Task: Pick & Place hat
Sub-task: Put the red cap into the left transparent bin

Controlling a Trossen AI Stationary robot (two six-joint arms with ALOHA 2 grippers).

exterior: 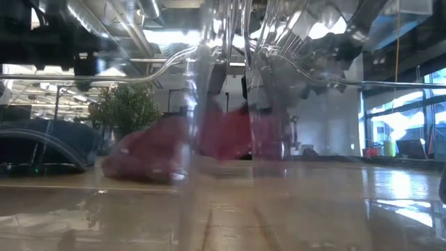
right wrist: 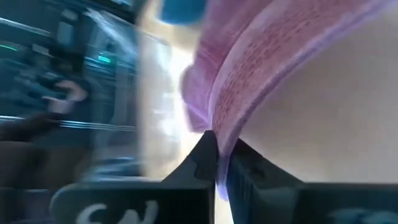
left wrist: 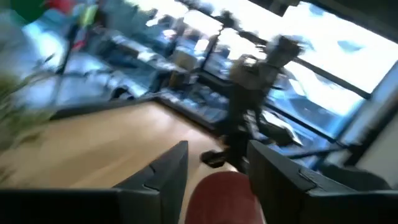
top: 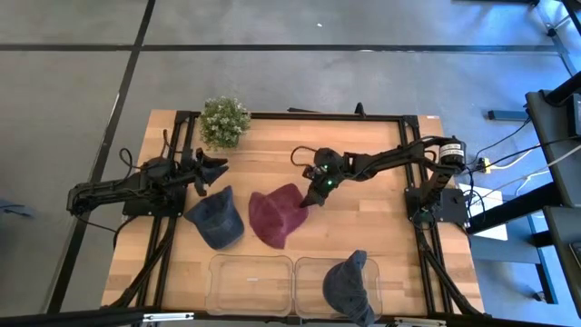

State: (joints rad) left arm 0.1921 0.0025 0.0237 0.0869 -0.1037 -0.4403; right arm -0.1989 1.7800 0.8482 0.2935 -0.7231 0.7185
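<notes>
Right gripper [top: 307, 202] pinched shut on maroon cap's [top: 275, 216] thin brim edge mid-tabletop — shallow bite could slip on lift — left gripper [top: 216, 173] open.

Three hats observed. Maroon hat [top: 275, 216] lies at centre of the wooden surface [top: 372, 218], its edge pinched between the closed jaws of the right gripper [top: 309, 200]. Dark blue hat [top: 216, 218] lies just beside it. Blue-grey hat [top: 349, 285] rests in the right-hand clear bin [top: 313, 269].
</notes>
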